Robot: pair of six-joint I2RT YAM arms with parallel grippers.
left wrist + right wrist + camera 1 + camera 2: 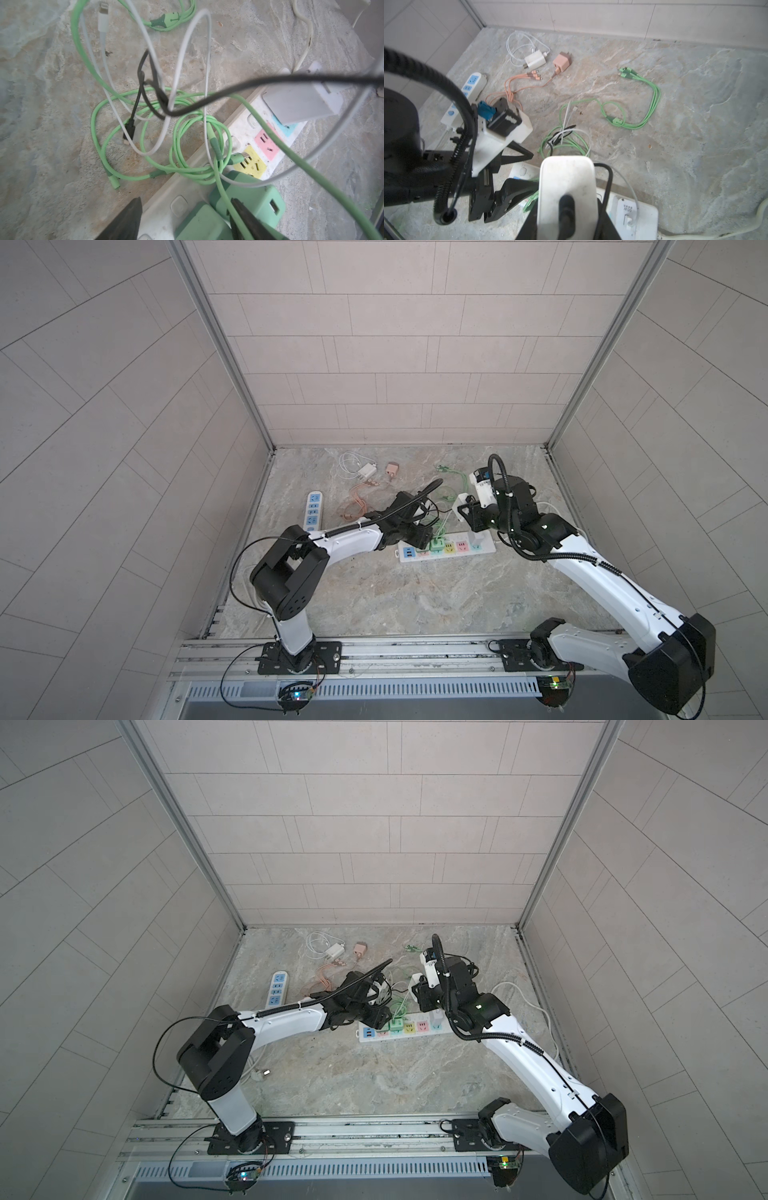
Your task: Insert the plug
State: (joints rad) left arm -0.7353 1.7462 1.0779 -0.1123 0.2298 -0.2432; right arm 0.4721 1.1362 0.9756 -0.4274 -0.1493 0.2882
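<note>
1. The left gripper (185, 200) has its jaws wide apart. One dark finger (126, 218) stands clear of the green plug (257, 197), and the other is close against it, though I cannot tell whether it touches. Nothing is gripped.
2. The green plug is seated in the power strip (239, 126), in the socket next to the strip's yellow socket (252, 166).
3. The right gripper (568, 204) is clamped on the white charger (566, 178). Another white charger stands upright on the power strip over the blue socket, at the end away from the USB ports (408, 552).
4. The pink socket (268, 143) is free. A green connector (239, 158) lies across the edge of the yellow socket.
5. A green cable (99, 116), a white cable (187, 37) and a black cable (270, 81) tangle just behind the power strip.
6. Well behind the power strip lie a blue-socket strip (313, 510), an orange cable (357, 506), a small white adapter (365, 470) and a pink adapter (392, 470).
</note>
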